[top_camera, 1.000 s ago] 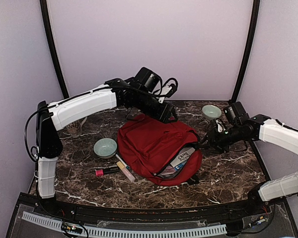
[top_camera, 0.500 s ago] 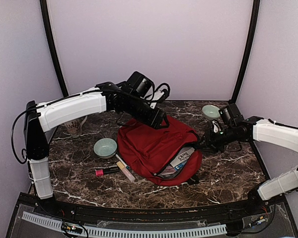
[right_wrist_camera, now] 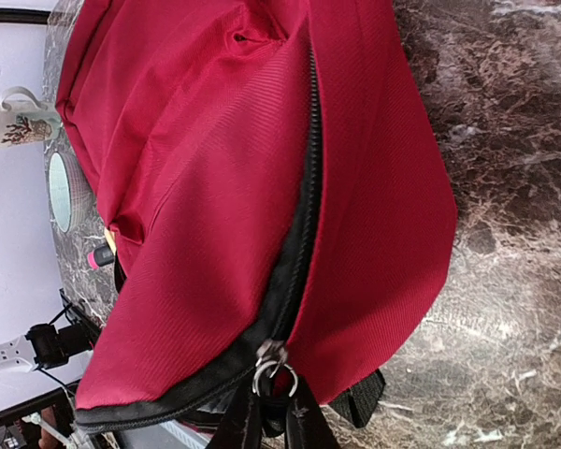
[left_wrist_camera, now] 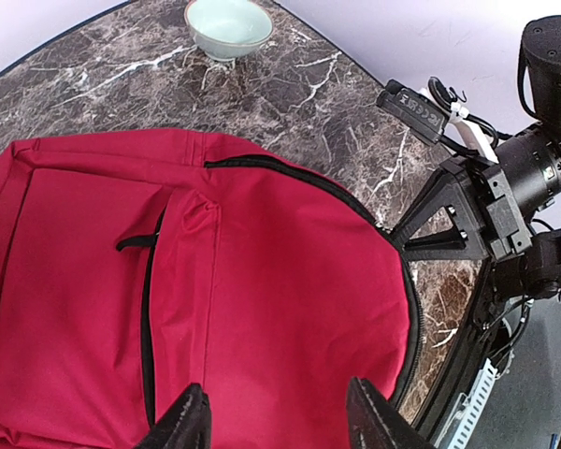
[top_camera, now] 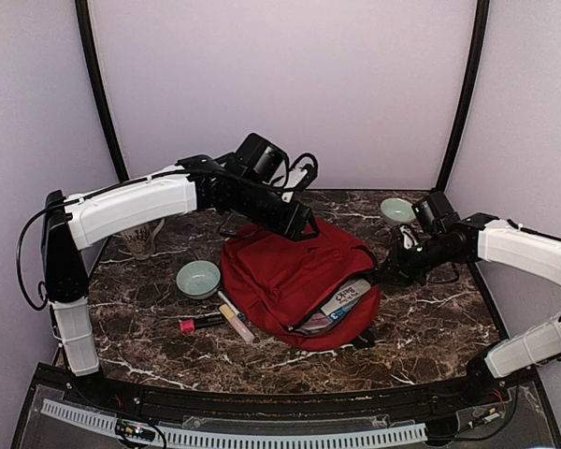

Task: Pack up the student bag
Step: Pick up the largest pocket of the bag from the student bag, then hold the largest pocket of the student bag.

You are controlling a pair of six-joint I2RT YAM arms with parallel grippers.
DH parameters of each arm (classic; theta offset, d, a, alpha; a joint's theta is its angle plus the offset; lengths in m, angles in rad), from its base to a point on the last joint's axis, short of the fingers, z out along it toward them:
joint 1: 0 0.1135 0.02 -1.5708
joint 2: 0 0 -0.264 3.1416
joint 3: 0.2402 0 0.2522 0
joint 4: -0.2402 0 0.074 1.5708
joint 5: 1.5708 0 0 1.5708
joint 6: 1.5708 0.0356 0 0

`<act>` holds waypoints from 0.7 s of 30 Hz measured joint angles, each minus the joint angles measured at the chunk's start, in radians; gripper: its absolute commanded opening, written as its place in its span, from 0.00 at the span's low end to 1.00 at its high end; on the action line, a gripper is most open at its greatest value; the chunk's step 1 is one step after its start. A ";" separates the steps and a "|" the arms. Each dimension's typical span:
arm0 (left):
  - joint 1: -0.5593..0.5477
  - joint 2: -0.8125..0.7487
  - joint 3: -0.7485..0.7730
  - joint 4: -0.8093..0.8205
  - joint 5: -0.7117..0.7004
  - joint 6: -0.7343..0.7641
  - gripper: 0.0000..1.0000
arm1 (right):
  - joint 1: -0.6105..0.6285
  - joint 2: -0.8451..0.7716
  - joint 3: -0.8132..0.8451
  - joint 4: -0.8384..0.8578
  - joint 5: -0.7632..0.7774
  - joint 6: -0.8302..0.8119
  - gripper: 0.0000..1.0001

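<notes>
The student bag [top_camera: 290, 271] is a dark-red backpack lying in the middle of the table, its main zipper partly open with books [top_camera: 343, 299] showing inside. My left gripper [top_camera: 305, 227] hovers open and empty above the bag's back edge; in the left wrist view its fingers [left_wrist_camera: 182, 426] stand wide apart over the red fabric [left_wrist_camera: 262, 281]. My right gripper [top_camera: 389, 271] is at the bag's right side. In the right wrist view it [right_wrist_camera: 273, 404] is shut on the zipper pull [right_wrist_camera: 277, 367] of the bag [right_wrist_camera: 206, 187].
A green bowl [top_camera: 198, 278] sits left of the bag, a pink marker [top_camera: 203, 324] and a pen [top_camera: 236, 321] in front of it. A mug [top_camera: 142, 239] stands at the far left. A second bowl [top_camera: 397, 210] sits at the back right.
My left arm has drawn a little to the left over the bag's back edge. My right gripper has closed on the zipper pull, shifting only slightly.
</notes>
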 measured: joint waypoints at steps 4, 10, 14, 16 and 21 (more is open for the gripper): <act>-0.013 0.024 0.026 0.007 0.007 -0.006 0.51 | 0.000 -0.030 0.019 -0.045 0.010 -0.029 0.12; -0.034 0.098 0.092 0.023 0.017 -0.014 0.50 | -0.001 -0.039 0.020 -0.077 0.011 -0.045 0.04; -0.040 0.116 0.095 0.025 0.025 -0.019 0.50 | -0.002 -0.039 0.020 -0.087 0.019 -0.061 0.00; -0.041 0.119 0.095 0.025 0.027 -0.020 0.50 | -0.003 -0.039 0.020 -0.087 0.021 -0.068 0.00; -0.041 0.126 0.110 0.032 0.042 -0.033 0.56 | -0.009 -0.039 0.029 -0.093 0.019 -0.092 0.00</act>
